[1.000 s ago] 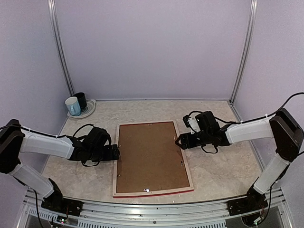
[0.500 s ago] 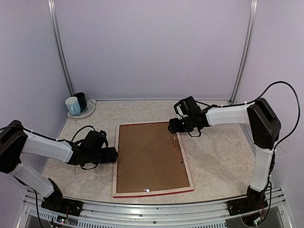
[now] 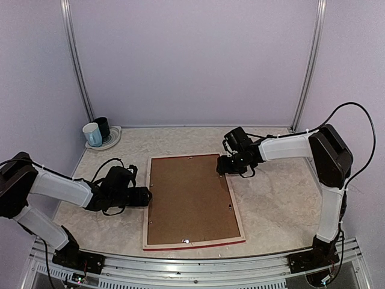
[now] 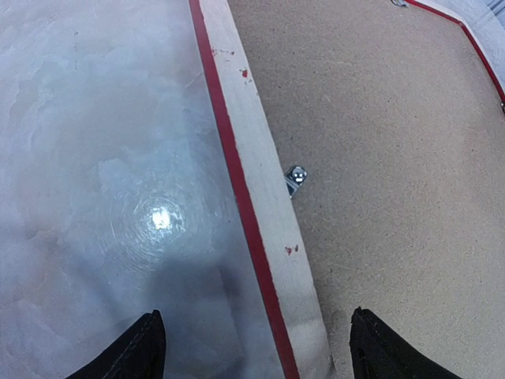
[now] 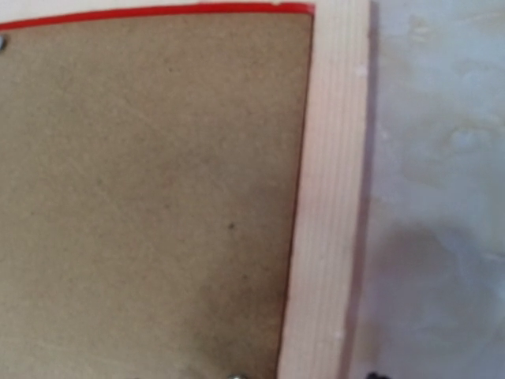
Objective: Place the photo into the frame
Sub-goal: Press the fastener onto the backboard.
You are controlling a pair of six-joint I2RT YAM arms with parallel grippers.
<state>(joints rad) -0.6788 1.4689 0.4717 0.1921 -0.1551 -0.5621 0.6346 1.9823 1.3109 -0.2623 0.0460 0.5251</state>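
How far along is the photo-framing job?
Done: the frame lies face down, backing board fitted. In hand: the left gripper, open, straddles its left rail; the right gripper sits at its far right corner. Left: unclear, since no photo shows.

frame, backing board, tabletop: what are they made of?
frame: pale bare wood with faint grain and a red painted edge.
backing board: brown, speckled, matte; likely fibreboard.
tabletop: glossy, marbled pattern with light glare; stone or laminate, cannot tell.
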